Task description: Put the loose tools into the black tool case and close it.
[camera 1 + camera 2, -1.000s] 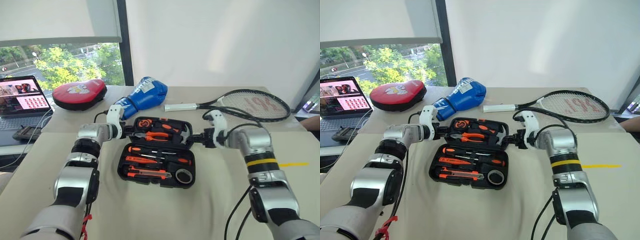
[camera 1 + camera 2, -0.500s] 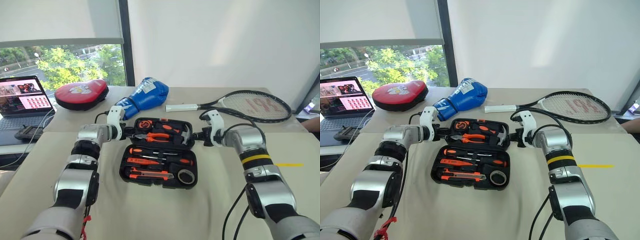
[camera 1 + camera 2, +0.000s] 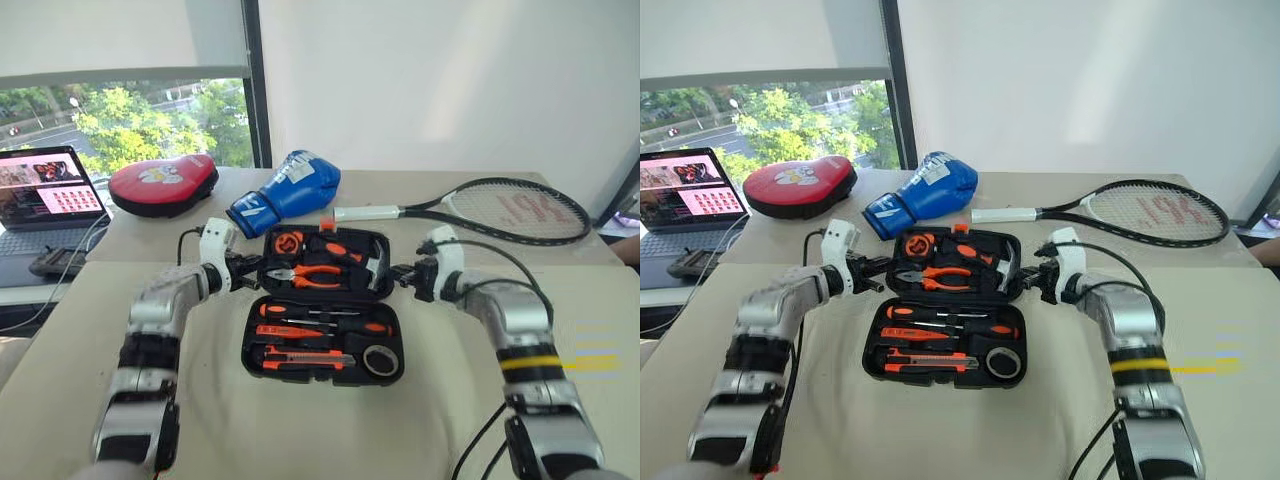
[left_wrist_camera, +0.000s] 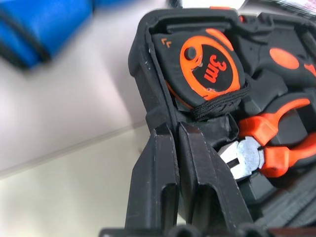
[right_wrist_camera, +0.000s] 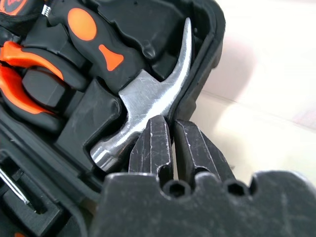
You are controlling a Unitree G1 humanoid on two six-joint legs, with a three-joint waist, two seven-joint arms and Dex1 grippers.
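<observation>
a beige cloth-covered table (image 3: 300, 420) carries the open black tool case (image 3: 323, 360) near its middle, its tools sitting in the moulded slots. farther back lie a blue boxing glove (image 3: 288, 187) and a red oval punch pad (image 3: 163, 184), with a tennis racket (image 3: 480, 208) on the right, its handle close to the glove. at the far left edge stands an open laptop (image 3: 45, 200).

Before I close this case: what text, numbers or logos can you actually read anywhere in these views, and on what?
"3m": on the orange face of the tape measure in the black tool case.
Red lettering on the tennis racket strings: too blurred to read.
White print on the blue boxing glove: too small to read.
Design on the red punch pad: unreadable.
Laptop screen: pictures, no legible text.
</observation>
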